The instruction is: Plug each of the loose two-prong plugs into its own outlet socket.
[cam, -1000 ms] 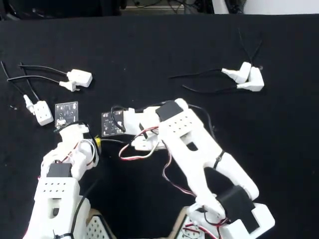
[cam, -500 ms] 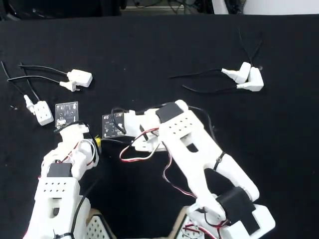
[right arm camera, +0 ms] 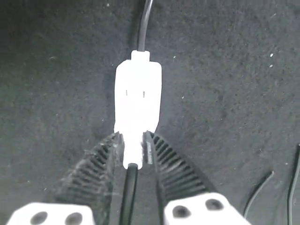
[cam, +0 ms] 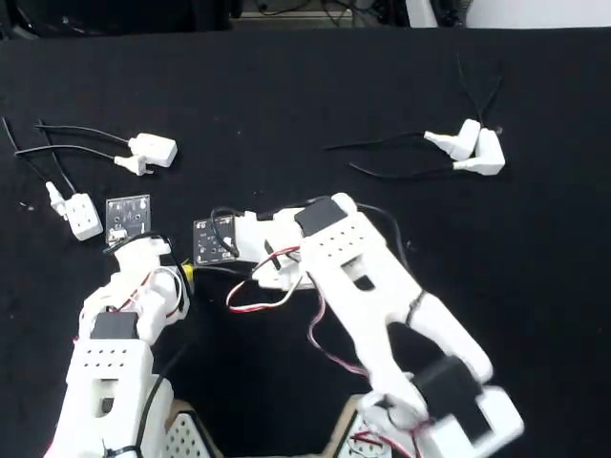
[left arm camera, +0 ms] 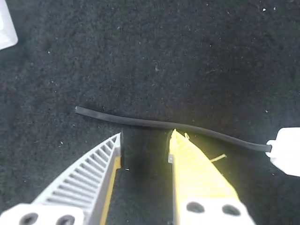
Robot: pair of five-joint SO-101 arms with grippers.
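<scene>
My right gripper point(right arm camera: 132, 137) pinches the plug point(right arm camera: 133, 155) by its tail, left of centre in the high view, squaring it to its socket point(right arm camera: 138, 96), seemingly mated; my left gripper point(left arm camera: 145, 145) hangs spread over a black cable point(left arm camera: 140, 123).

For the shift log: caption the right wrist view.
Right claw grips a white plug joined end-on to a corded white socket.
</scene>
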